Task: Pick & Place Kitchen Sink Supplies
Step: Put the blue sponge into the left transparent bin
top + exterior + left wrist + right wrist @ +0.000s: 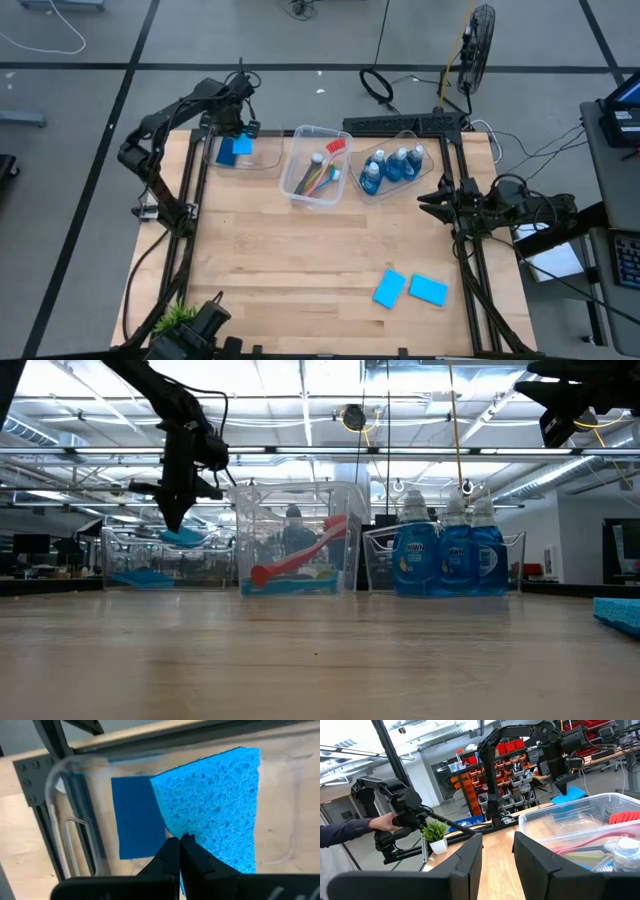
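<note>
Pinched in the left gripper (181,851), a blue sponge (215,805) hangs over the left bin (262,160) — one sponge already inside. Bottles (392,166) and brushes (318,176) are binned; two sponges (410,289) remain on the table (280,260). Right gripper (497,851) waits at the right edge — partly open, empty.

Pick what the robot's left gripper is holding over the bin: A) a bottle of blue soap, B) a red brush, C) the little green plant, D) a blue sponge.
D: the left gripper is shut on a blue sponge, hanging above the clear bin where another sponge already lies.
</note>
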You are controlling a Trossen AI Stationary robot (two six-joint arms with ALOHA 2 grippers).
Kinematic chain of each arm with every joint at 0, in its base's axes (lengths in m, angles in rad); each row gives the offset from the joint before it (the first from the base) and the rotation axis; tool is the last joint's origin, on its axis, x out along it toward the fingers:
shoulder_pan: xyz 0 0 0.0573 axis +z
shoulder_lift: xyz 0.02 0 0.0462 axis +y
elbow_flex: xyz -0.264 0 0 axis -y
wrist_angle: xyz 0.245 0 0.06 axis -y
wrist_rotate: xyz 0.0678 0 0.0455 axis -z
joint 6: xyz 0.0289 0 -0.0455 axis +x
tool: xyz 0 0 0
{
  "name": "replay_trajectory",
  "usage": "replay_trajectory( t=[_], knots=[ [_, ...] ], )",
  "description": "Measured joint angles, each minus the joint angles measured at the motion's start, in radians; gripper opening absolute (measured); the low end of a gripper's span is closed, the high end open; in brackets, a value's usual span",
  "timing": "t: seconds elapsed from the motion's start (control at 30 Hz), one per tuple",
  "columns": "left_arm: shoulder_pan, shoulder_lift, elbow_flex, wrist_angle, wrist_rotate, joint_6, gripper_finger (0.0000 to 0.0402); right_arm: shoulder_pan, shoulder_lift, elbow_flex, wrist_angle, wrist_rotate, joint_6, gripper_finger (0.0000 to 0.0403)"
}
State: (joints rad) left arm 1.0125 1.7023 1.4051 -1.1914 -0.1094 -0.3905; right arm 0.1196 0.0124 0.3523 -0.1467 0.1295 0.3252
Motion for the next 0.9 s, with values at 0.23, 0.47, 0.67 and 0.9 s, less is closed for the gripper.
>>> replay_trajectory(
  t=[0.23,0.47,0.67,0.9],
  knots=[
    [0.015,0.0,-0.082,0.06,0.053,0.004,0.0,0.0,0.0,0.0,0.0,0.0,0.0,0.0098],
    [0.015,0.0,-0.119,0.098,0.031,0.012,0.0,0.0,0.0,0.0,0.0,0.0,0.0,0.0098],
    [0.016,0.0,-0.119,0.13,0.021,0.019,0.0,0.0,0.0,0.0,0.0,0.0,0.0,0.0098],
    [0.022,0.004,-0.119,0.145,0.005,0.012,0.0,0.0,0.0,0.0,0.0,0.0,0.0,0.0098]
  ],
)
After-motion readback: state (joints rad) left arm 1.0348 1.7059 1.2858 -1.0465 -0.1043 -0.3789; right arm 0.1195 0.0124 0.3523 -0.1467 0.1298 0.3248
